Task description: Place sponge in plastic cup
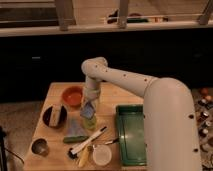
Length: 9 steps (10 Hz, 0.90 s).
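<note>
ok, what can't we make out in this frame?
Camera view:
- Rim of the plastic cup: behind the sponge.
- Right edge of the green tray: behind the arm.
- Inside of the metal cup: too small.

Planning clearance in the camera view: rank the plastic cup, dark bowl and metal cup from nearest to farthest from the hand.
The hand, mid-table, holds the sponge.
1. plastic cup, directly below it.
2. dark bowl, picture-left.
3. metal cup, front-left corner.
</note>
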Motion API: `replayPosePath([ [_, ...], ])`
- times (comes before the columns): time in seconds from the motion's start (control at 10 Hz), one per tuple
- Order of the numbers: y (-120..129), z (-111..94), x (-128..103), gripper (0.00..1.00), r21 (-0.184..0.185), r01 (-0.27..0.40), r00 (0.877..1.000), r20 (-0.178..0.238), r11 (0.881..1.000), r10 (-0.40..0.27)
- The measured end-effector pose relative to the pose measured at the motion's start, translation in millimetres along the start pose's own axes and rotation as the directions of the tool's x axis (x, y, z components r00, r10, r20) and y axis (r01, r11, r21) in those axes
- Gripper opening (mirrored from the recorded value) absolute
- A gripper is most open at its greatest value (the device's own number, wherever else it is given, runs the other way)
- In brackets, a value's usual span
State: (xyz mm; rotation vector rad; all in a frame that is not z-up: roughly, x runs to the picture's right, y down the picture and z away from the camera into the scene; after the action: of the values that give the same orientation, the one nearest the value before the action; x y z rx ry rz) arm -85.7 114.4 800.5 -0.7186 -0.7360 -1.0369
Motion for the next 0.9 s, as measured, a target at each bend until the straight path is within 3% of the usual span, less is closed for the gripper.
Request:
replayPosePath([
  [0.6, 12, 13, -13, 0.02, -0.011, -0.007, 1.0, 0.019, 1.0, 0.007],
  [0.9, 15, 14, -19, 0.31, -0.018, -0.003, 0.999, 0.034, 1.0, 0.004],
])
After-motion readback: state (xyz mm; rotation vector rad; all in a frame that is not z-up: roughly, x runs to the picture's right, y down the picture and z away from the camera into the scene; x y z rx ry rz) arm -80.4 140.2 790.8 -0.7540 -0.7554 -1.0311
